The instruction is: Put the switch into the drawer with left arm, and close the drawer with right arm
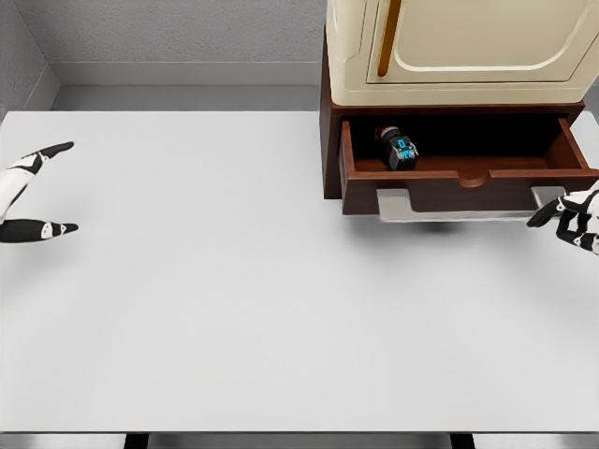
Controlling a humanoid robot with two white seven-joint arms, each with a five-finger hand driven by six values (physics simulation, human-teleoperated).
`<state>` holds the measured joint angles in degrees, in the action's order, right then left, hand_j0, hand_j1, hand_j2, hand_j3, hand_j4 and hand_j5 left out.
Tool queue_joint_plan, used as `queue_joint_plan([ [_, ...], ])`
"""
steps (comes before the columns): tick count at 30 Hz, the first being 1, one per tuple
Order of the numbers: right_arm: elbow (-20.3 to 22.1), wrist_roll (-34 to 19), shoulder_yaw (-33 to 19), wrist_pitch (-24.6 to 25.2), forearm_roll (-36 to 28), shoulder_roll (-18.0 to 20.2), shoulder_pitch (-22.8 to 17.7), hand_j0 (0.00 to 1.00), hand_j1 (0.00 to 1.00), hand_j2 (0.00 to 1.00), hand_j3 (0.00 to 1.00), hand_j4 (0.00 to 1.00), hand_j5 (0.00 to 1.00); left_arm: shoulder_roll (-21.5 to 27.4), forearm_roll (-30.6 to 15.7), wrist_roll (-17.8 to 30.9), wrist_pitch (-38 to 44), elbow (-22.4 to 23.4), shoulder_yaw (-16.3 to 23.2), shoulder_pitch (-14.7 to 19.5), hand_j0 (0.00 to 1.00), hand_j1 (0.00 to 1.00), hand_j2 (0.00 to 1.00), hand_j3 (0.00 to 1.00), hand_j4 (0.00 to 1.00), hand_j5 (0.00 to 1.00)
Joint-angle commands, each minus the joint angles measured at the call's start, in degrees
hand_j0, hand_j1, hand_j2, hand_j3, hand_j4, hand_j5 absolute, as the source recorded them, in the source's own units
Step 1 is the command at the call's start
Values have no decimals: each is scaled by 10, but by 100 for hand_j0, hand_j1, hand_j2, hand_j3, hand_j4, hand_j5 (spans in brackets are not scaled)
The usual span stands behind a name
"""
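Cream cabinet (459,47) tops the open drawer (468,182); switch (398,150) lies inside, well apart from the spread left hand (33,192); right hand (571,217), fingers loosely open, hovers beside the drawer front.

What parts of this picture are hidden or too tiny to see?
Head view only:
- Cream cabinet: top cut off by the picture edge.
- Small black switch with blue face: markings too small to read.
- Brown wooden drawer: back lost in shadow.
- Right hand: partly cut by the right edge.
- Left hand: palm cut by the left edge.
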<state>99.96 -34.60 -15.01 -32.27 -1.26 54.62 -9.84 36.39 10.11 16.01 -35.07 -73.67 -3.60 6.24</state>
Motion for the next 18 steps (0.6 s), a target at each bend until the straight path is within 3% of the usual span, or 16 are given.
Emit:
queue_joint_plan([
  [1,-6,-4,7,-27,42,0,0,59,59,59,59,59,59,0,-4,0,1,2,0,0,100,100,100,100,100,100],
  [11,-12,-4,12,-27,56,-1,11,60,60,60,60,60,60,-2,-4,0,1,2,0,0,100,100,100,100,100,100],
  [18,-21,-4,60,-27,61,-2,58,60,60,60,60,60,60,-2,-4,0,1,1,0,0,100,100,100,100,100,100],
])
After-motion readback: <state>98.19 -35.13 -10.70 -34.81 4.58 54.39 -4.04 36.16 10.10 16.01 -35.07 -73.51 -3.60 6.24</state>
